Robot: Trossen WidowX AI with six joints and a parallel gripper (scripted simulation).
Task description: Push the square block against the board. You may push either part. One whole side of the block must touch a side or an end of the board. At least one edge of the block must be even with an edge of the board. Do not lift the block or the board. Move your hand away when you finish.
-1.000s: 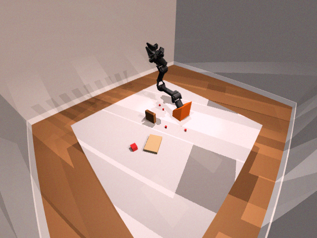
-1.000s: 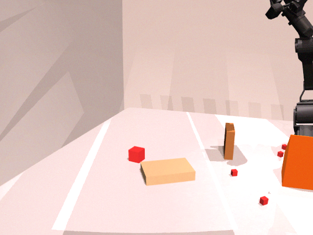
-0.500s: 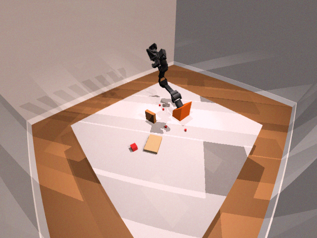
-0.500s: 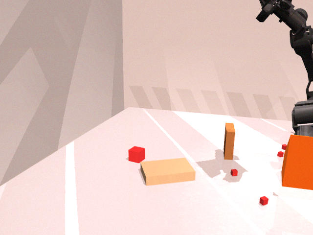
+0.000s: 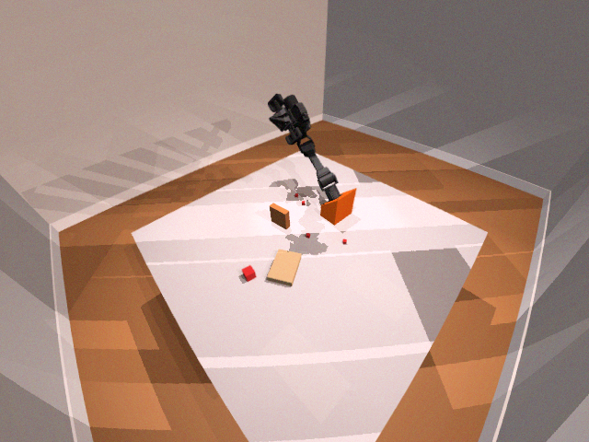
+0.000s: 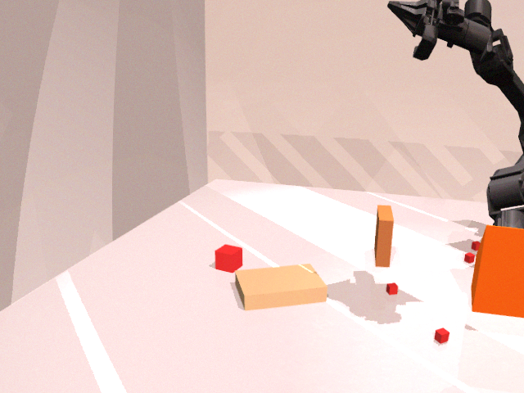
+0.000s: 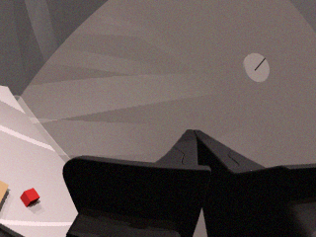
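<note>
Wrist view: my gripper [image 7: 192, 136], fingertips together. On the white bench [image 7: 25, 153], the red block [image 7: 30, 197] lies inward from the visible edge, apart from the tan board [image 7: 2, 192], only partly shown. A pale disc [image 7: 252, 71] bears a dark line.

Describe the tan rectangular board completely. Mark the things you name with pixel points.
The tan rectangular board [image 5: 284, 267] [image 6: 279, 277] looks wooden, flat and fairly thick, with plain faces and straight edges. It lies flat on the white tabletop, whole as far as visible. The larger red cube [image 5: 248, 273] [image 6: 228, 258] [image 7: 30, 197] sits beside one long side, a gap between them. Nothing rests on the board, and the gripper [image 5: 271, 119] [image 6: 389, 3] [image 7: 192, 136] is well away.
</note>
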